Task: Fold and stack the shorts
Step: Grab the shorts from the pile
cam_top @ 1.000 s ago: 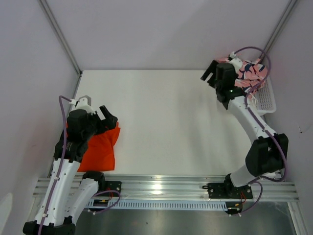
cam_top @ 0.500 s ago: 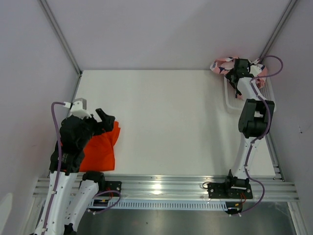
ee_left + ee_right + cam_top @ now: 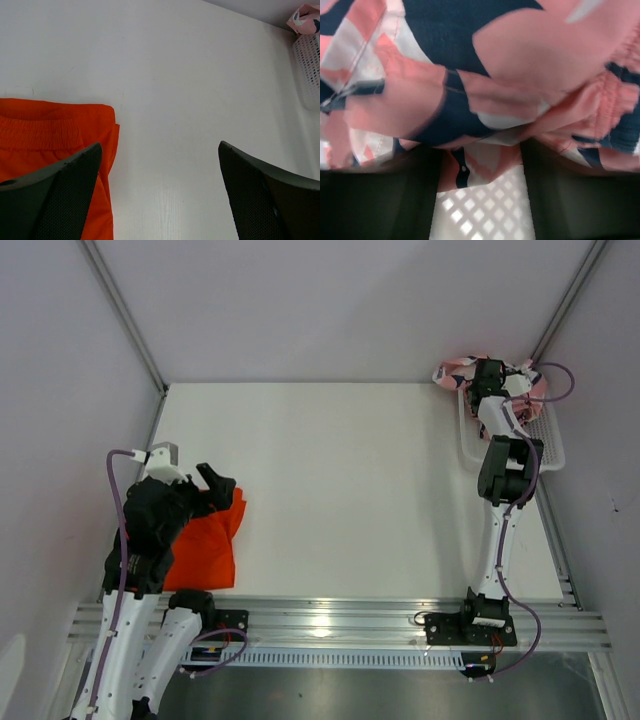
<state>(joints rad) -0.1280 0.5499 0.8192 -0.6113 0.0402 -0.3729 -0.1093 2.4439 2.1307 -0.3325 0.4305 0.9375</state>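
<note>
While my left pincer [image 3: 159,150] hangs wide open over the table [image 3: 175,70] with nothing between its fingers, the orange shorts [image 3: 50,130] lie flat just beneath and to one side of it. Their elastic waistband runs in behind one finger [image 3: 60,200], and a narrow strip of their edge shows in the gap, with only bare white tabletop in the rest of it and under the other finger. My right pincer [image 3: 480,160] is pushed down at the white mesh basket [image 3: 480,215], nose-first into the pink shorts [image 3: 510,45] with the navy and white print. That bunched cloth fills everything ahead of it and sags into the gap between its two fingers, which stand partly apart. Whether they actually pinch the cloth, I cannot tell.
</note>
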